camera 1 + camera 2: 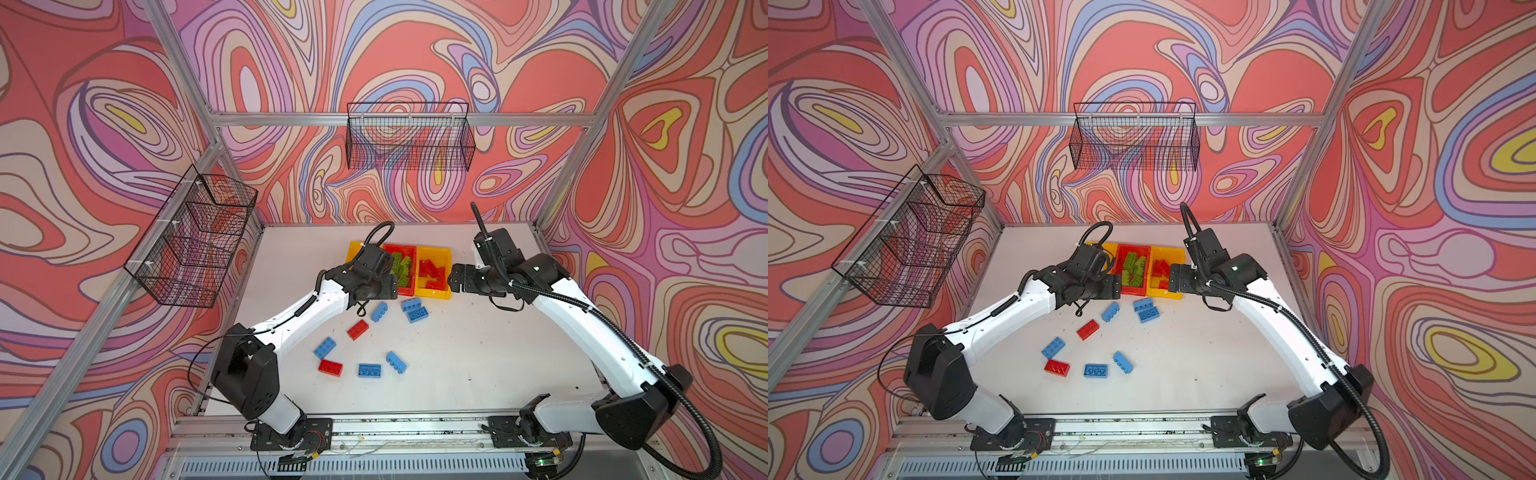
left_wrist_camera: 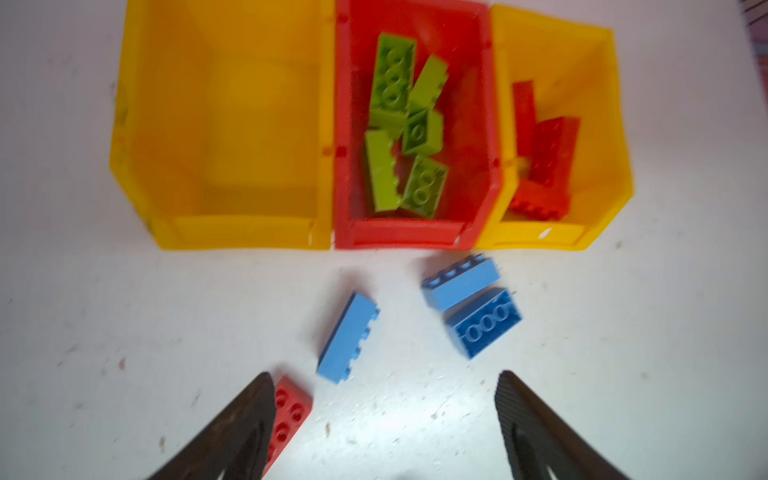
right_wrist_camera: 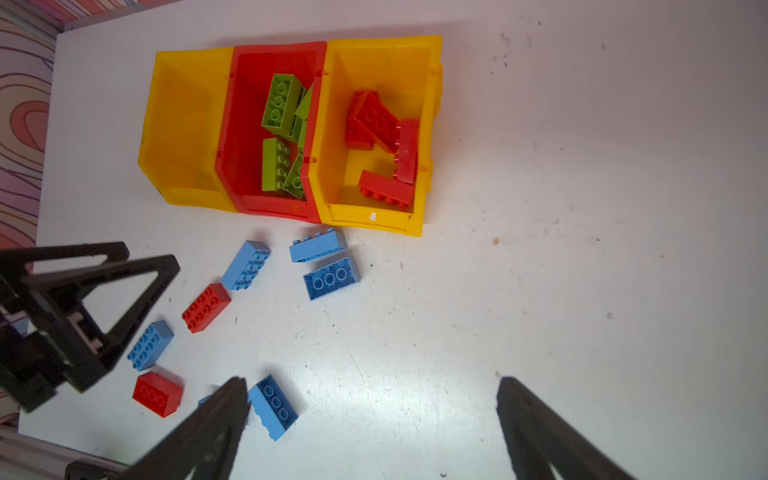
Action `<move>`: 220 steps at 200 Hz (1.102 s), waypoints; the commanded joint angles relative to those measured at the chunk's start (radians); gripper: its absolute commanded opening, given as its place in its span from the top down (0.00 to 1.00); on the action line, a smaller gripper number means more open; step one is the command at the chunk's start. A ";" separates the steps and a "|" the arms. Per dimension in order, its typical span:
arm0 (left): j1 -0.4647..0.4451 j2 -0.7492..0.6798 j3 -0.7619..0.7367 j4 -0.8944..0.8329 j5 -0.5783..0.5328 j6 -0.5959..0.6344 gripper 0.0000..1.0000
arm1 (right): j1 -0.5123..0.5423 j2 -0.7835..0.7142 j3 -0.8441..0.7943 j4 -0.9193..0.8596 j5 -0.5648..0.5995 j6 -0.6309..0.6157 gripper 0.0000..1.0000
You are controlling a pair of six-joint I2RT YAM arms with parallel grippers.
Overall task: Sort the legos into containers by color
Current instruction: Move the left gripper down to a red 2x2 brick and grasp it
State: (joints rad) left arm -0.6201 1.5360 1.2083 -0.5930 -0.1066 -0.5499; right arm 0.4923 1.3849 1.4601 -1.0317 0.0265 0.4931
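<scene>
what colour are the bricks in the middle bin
Lime green bricks, lying in the red middle bin; the left wrist view shows them best.

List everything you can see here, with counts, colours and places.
table: one, white, workspace floor.
wire baskets: two, black, on the walls.
left yellow bin: one, yellow, row's left end, empty.
red bin: one, red, middle of row.
right yellow bin: one, yellow, row's right end.
green bricks: about five, lime, in red bin.
binned red bricks: about four, red, in right yellow bin.
blue bricks: six, light blue, loose on table.
loose red bricks: two, red, among blue bricks.
left gripper: black, open, empty.
right gripper: black, open, empty.
</scene>
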 commanded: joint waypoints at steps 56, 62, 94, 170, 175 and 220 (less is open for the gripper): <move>0.006 -0.031 -0.228 -0.081 -0.051 0.111 0.14 | 0.009 0.101 0.099 0.055 -0.141 -0.040 0.02; 0.009 -0.011 -0.225 -0.077 -0.053 0.124 0.15 | 0.009 0.101 0.100 0.055 -0.143 -0.038 0.02; 0.034 0.082 -0.201 -0.040 -0.031 0.180 0.18 | 0.010 0.086 0.096 0.046 -0.139 -0.027 0.02; 0.120 0.187 -0.186 0.024 0.075 0.222 0.41 | 0.010 -0.013 0.026 0.018 -0.068 0.016 0.02; 0.120 0.194 -0.183 0.022 0.086 0.224 0.44 | 0.009 -0.015 0.025 0.018 -0.066 0.018 0.02; 0.119 0.210 -0.166 -0.010 0.103 0.204 0.72 | 0.009 -0.019 0.032 0.026 -0.048 0.023 0.02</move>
State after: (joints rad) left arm -0.5026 1.7332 1.0199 -0.5747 -0.0265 -0.3435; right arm 0.4988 1.3766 1.4998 -1.0019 -0.0498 0.5037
